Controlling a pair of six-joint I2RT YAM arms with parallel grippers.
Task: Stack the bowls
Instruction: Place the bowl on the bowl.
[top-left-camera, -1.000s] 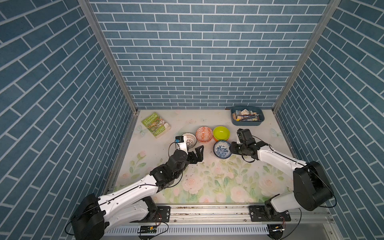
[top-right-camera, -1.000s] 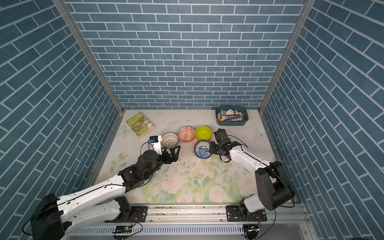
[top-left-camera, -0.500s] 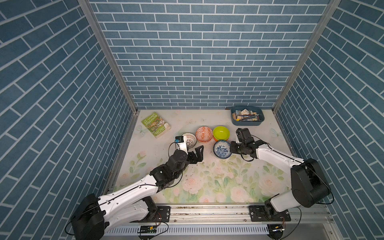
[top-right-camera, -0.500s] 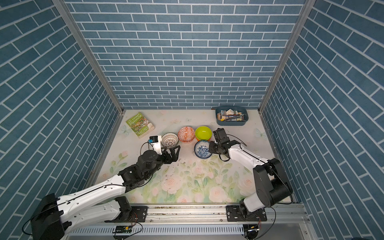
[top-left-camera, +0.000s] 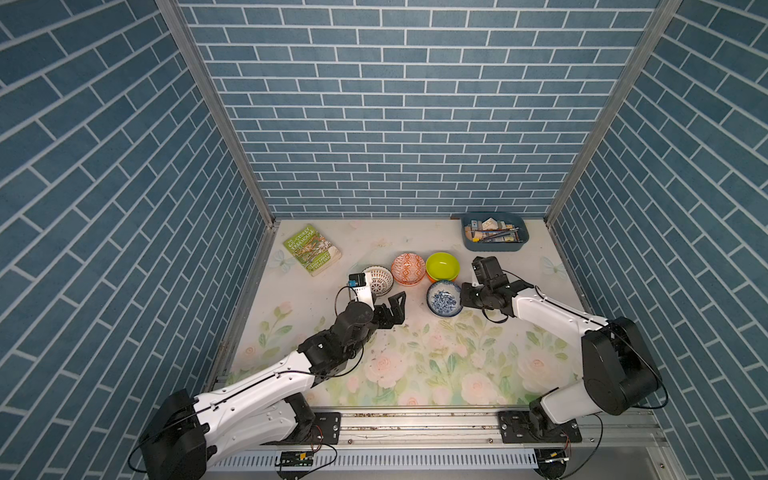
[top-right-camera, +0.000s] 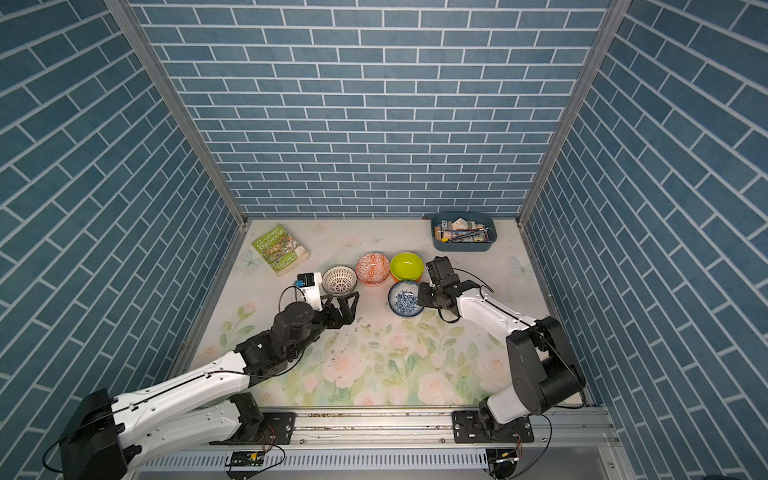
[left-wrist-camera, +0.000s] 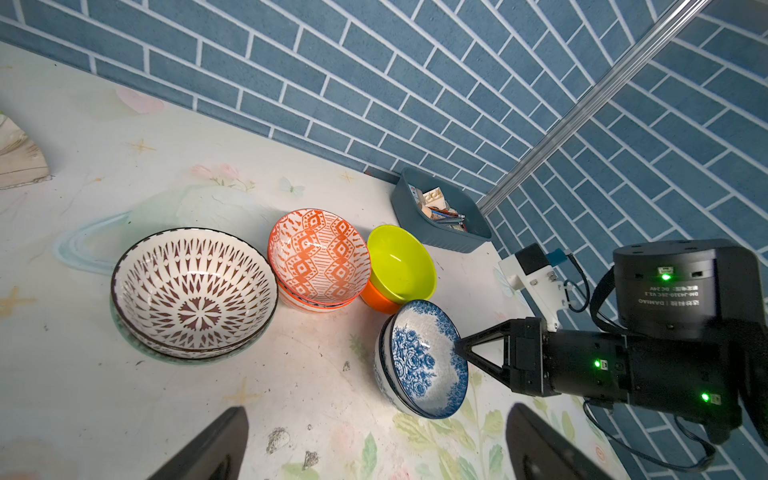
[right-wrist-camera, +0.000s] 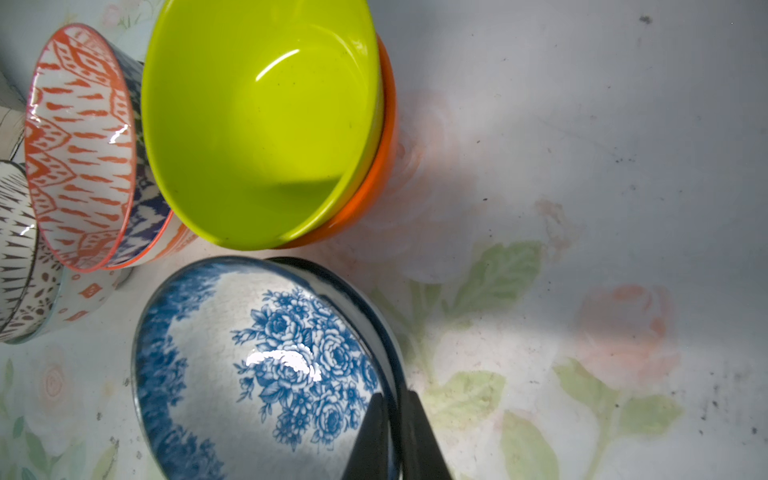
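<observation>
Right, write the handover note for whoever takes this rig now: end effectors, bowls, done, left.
Left end effector: open, empty, just in front of the lattice bowl.
Right end effector: shut on the rim of the blue floral pair, which sits tilted.
Bowls: four nested pairs mid-table. The lattice bowl sits in a grey-green bowl; two orange-patterned bowls are nested; the lime bowl sits in an orange bowl; plus the blue floral pair.
Done: the bowls are paired.
Left: likely merging the pairs into one stack.

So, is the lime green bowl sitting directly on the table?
No, the lime green bowl sits nested inside the plain orange bowl.
</observation>
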